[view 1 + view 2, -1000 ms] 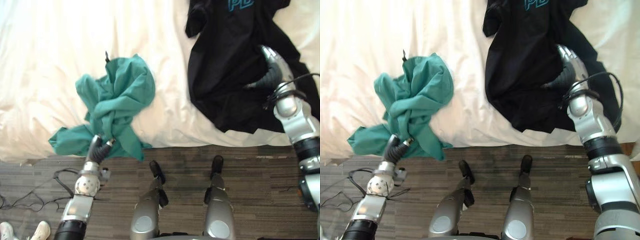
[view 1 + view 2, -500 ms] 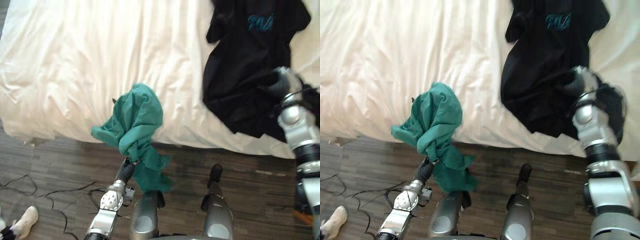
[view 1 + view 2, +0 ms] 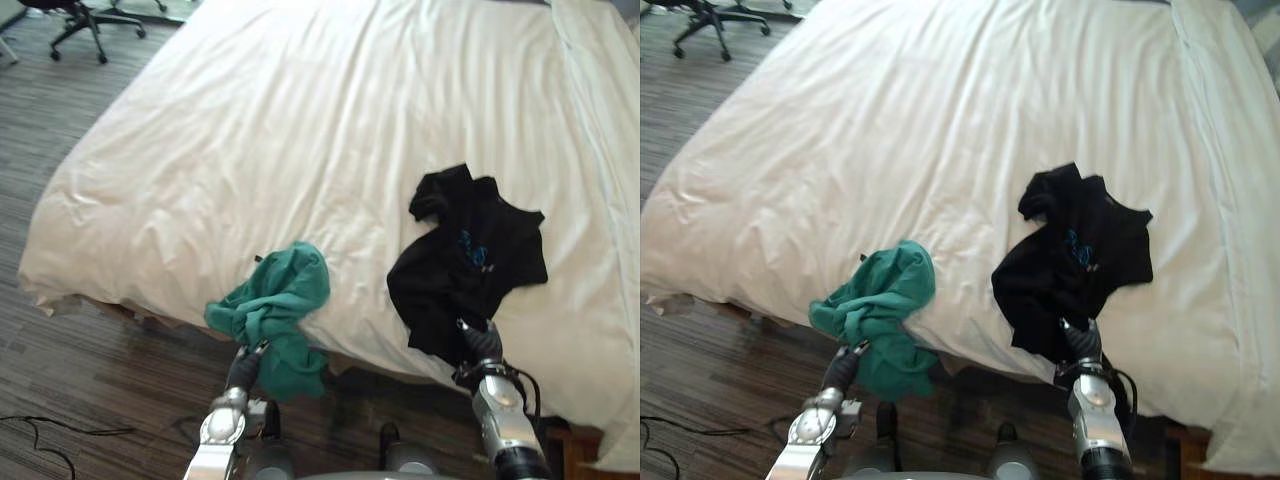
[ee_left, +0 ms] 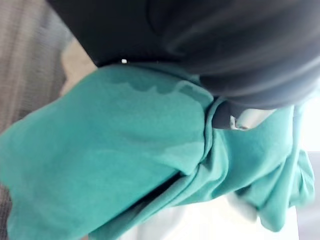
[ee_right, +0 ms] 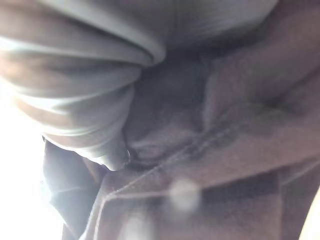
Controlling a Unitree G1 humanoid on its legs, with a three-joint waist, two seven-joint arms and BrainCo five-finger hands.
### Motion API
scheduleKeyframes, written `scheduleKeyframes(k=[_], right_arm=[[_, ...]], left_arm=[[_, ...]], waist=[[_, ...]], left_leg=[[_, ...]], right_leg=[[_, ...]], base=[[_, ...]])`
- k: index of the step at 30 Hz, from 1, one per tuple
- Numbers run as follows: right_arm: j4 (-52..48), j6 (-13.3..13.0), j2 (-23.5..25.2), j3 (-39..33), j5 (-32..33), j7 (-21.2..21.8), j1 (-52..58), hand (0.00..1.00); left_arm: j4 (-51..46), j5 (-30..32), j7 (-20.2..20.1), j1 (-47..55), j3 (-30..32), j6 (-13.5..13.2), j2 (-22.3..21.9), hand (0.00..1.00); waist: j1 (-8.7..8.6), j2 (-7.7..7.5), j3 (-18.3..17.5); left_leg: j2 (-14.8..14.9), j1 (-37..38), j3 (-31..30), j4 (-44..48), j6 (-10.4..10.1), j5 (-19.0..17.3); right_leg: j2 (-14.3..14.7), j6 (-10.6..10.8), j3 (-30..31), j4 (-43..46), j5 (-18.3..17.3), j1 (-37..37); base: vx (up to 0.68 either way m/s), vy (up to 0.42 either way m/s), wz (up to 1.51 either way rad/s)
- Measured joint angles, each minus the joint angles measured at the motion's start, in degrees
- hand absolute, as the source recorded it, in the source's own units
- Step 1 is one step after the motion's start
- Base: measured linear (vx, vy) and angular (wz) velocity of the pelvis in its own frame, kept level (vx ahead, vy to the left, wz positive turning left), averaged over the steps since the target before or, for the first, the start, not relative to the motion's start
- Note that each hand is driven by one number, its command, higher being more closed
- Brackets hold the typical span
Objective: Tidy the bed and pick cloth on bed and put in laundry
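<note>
At the near edge of the white bed, toward its left corner, the robot's left hand is closed on a crumpled green cloth. Half of the cloth lies on the sheet and half spills over the edge toward the wood floor. Further right along the same edge, a black shirt lies bunched on the sheet with its lower hem gathered into the right hand, which is curled round the fabric. Both garments look light, limp and easily snagged, likely to trail and unfold when lifted. A full fistful at a thick bunched fold should hold better than a pinch at a loose hem. The head cameras show the layout: each garment is at its own hand, and the two are well apart. The left wrist camera adds a silver fingertip tucked into a deep green fold. The right wrist camera shows a ribbed grey finger beside a stitched seam of the dark cloth, a detail hidden from above.
</note>
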Motion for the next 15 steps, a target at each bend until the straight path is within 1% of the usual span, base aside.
scheduleKeyframes(k=[1, 2, 3, 4, 5, 6, 7, 8, 9, 10, 11, 12, 13, 14, 15], right_arm=[[-0.18, -0.07, 0.00, -0.12, 0.41, 0.00, 0.97, 1.00], [-0.19, -0.35, 0.14, -0.43, 1.83, -0.16, 2.61, 1.00], [-0.21, -0.93, 0.35, -0.42, 2.57, -0.36, 4.27, 1.00], [-0.27, -1.16, 0.36, -0.42, 2.73, -0.37, 4.92, 1.00], [-1.10, -1.67, 0.21, -0.47, 3.88, -0.63, 6.17, 1.00], [-2.59, -2.17, 0.33, -0.67, 4.38, -1.99, 7.38, 1.00], [-3.77, -2.32, 0.34, -1.12, 4.41, -2.76, 8.34, 1.00], [-4.28, -2.32, 0.29, -1.58, 4.34, -2.93, 8.57, 1.00], [-4.86, -2.09, 1.00, -1.72, 4.21, -4.15, 8.96, 1.00], [-6.20, -2.08, 0.68, -1.38, 4.13, -5.11, 11.70, 1.00], [-6.41, -2.12, 0.43, -1.01, 4.04, -5.17, 12.62, 1.00], [-6.42, -1.99, -0.47, 0.56, 3.51, -5.18, 13.87, 1.00], [-6.41, -1.92, -0.89, 2.16, 2.83, -5.04, 14.44, 1.00], [-6.05, -1.93, -0.63, 2.56, 2.13, -4.83, 14.60, 1.00], [-5.55, -1.44, 0.34, 4.07, 0.40, -3.76, 14.28, 1.00]], left_arm=[[0.00, -0.89, 0.26, 0.32, 0.48, 0.00, -0.30, 1.00], [-0.01, -2.85, 0.75, 0.46, 1.38, -0.05, -1.06, 1.00], [-0.01, -4.96, 1.30, 0.73, 2.12, -0.11, -2.03, 1.00], [-0.02, -6.16, 1.57, 0.90, 2.16, -0.21, -2.35, 1.00], [-0.08, -8.64, 1.77, 1.05, 2.12, -0.42, -3.36, 1.00], [-0.16, -11.86, 1.82, 0.96, 2.06, -0.46, -4.94, 1.00], [-0.36, -13.32, 1.90, 0.68, 2.06, -0.46, -5.66, 1.00], [-0.58, -13.74, 2.03, 0.70, 2.09, -0.46, -6.28, 1.00], [-0.79, -14.10, 2.68, 1.11, 1.89, -0.24, -6.27, 1.00], [-0.81, -14.09, 2.83, 1.66, 0.33, -0.09, -6.23, 1.00], [-0.90, -14.08, 2.82, 1.81, -0.21, -0.11, -6.25, 1.00], [-1.36, -14.01, 2.86, 2.71, -1.54, -0.15, -6.21, 1.00], [-1.38, -13.64, 2.81, 2.93, -2.32, -0.16, -6.13, 1.00], [-1.47, -13.43, 2.79, 2.96, -2.38, -0.16, -6.01, 1.00], [-1.14, -12.26, 2.78, 3.22, -1.91, -0.33, -5.80, 1.00]], waist=[[0.08, 0.22, -0.16], [0.57, 0.46, -0.50], [1.74, 0.45, -0.98], [2.23, 0.39, -1.41], [2.32, 0.42, -1.76], [1.98, 0.46, -1.80], [1.88, 0.35, -1.79], [1.96, 0.64, -1.74], [1.64, 0.10, -1.54], [1.79, 0.22, -1.53], [1.84, 0.51, -1.54], [1.86, 1.26, -1.63], [1.69, 1.46, -1.93], [1.84, -0.46, -2.02], [3.87, -1.32, -2.30]], left_leg=[[0.00, 0.01, -1.09, 0.00, 0.00, 0.11], [-0.06, 0.00, -3.01, 0.00, -0.03, 0.39], [-0.15, -0.38, -4.90, 0.03, -0.33, 0.84], [-0.31, -1.06, -5.70, 0.04, -0.30, 1.18], [-1.04, -3.38, -7.50, 0.05, 0.50, 2.84], [-2.43, -6.66, -6.28, 0.02, 4.06, 6.10], [-3.99, -9.26, -1.64, -0.04, 11.10, 7.99], [-4.01, -9.72, 4.57, 0.05, 16.66, 4.25], [-2.14, -9.98, 18.12, 1.41, 21.84, -0.12], [0.16, -9.43, 30.87, 4.82, 23.38, -2.98], [0.90, -9.11, 33.40, 6.17, 23.00, -3.71], [1.71, -8.83, 35.83, 8.36, 18.97, -6.34], [1.44, -9.65, 38.06, 9.88, 13.72, -11.43], [1.29, -10.54, 38.73, 11.96, 14.05, -11.90], [2.63, -12.69, 38.97, 22.31, 14.65, -12.08]], right_leg=[[0.06, 0.00, -1.15, -0.26, 0.00, 0.87], [0.23, -0.01, -3.36, -1.09, 0.00, 2.62], [0.47, -0.11, -5.81, -2.49, -0.14, 4.26], [0.52, -0.05, -6.54, -2.68, -0.37, 4.27], [0.32, 0.04, -9.72, -2.29, -1.35, 4.06], [-0.06, -0.36, -14.09, -1.68, -1.58, 3.85], [-0.55, -0.75, -18.26, -2.25, -1.28, 3.84], [-0.93, -0.91, -20.41, -2.83, -0.69, 4.21], [-0.34, -0.18, -23.48, -4.31, 0.44, 6.13], [-0.60, -0.07, -27.34, -4.70, 0.93, 9.44], [-0.56, -0.07, -29.30, -4.53, 0.93, 10.77], [-0.61, -0.19, -33.62, -3.54, 0.99, 12.63], [-0.88, -1.28, -38.58, -4.22, 1.73, 14.22], [-2.11, -1.50, -40.20, -4.90, 1.71, 14.33], [-3.76, -0.44, -42.81, -5.46, -1.50, 14.44]], base=[[0.05, -0.084, 1.02], [0.01, -0.061, 0.92], [0.00, -0.050, 0.88], [-0.03, -0.037, 1.05], [-0.06, -0.019, 1.48], [-0.06, 0.017, 2.06], [-0.04, 0.048, 1.82], [-0.01, 0.060, 1.73], [0.02, 0.068, 2.03], [0.05, 0.075, 2.11], [0.08, 0.101, 2.19], [0.08, 0.117, 2.01], [0.07, 0.118, 1.96], [0.11, 0.144, 1.48], [0.11, 0.105, 0.73]])
